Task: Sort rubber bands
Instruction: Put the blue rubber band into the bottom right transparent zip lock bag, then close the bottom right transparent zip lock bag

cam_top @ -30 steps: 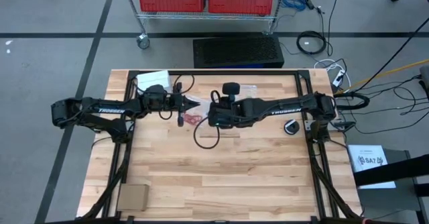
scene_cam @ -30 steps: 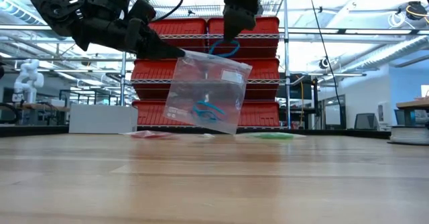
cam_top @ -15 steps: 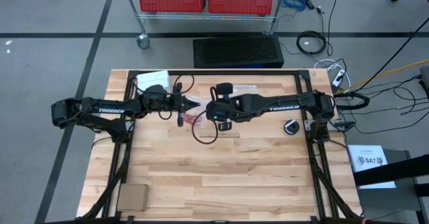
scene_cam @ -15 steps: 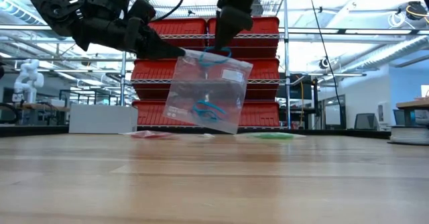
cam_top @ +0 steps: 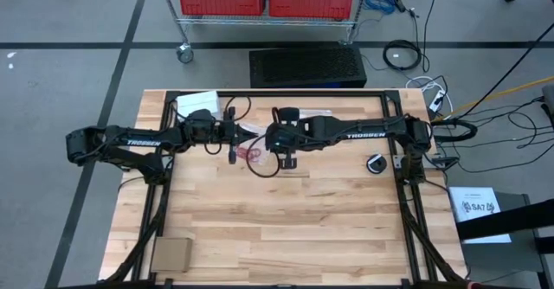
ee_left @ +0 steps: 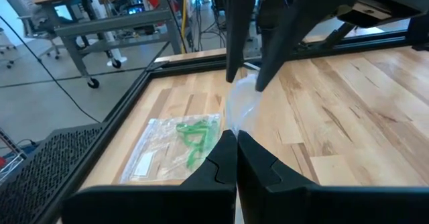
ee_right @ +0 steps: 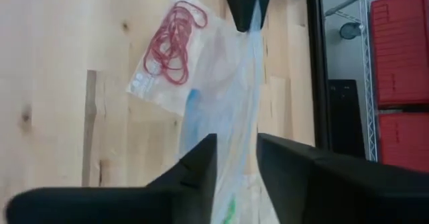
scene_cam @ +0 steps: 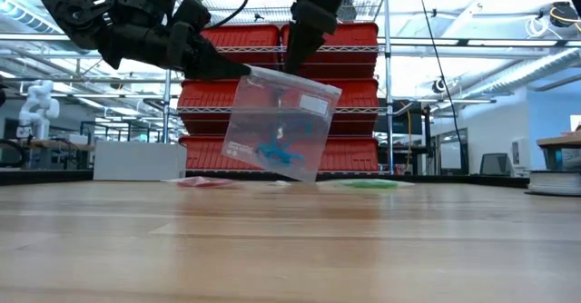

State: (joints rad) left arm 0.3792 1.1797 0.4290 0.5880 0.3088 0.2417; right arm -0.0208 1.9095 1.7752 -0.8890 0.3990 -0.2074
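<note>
Left claw (scene_cam: 238, 68) pinching hanging clear bag (scene_cam: 277, 126) corner, blue rubber bands (scene_cam: 275, 151) bunched inside; right claw (scene_cam: 296, 65) parted at its mouth

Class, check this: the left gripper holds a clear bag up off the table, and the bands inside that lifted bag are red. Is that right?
Not quite. The left gripper does hold the clear bag aloft, but the low view shows the bands inside are blue. The red bands lie in another bag on the table.

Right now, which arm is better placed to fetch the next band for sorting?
Right, probably. The right gripper hangs open above the raised clear bag, while the left gripper is shut on that bag's top edge, holding it off the table.
</note>
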